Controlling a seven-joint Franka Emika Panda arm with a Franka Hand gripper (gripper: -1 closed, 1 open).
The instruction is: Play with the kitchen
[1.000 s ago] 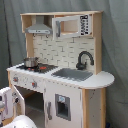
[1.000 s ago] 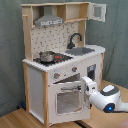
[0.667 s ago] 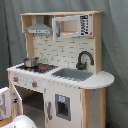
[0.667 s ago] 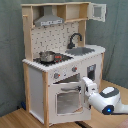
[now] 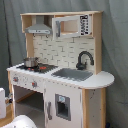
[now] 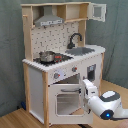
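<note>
Jaws: can't tell, hidden against the oven door [image 6: 67, 99].
Gripper [image 6: 88, 88]: at the door's right edge, second exterior view.
Kitchen [image 5: 60, 80]: upright, pot [image 5: 30, 62] on hob.
Room: open floor [image 6: 20, 120] in front.

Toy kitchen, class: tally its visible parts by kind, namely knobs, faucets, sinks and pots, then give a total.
On the kitchen:
Knobs: 2
Faucets: 1
Sinks: 1
Pots: 1
Total: 5

A grey curtain [image 5: 116, 60] hangs as backdrop in both exterior views, above a light wooden floor [image 6: 20, 119].
</note>
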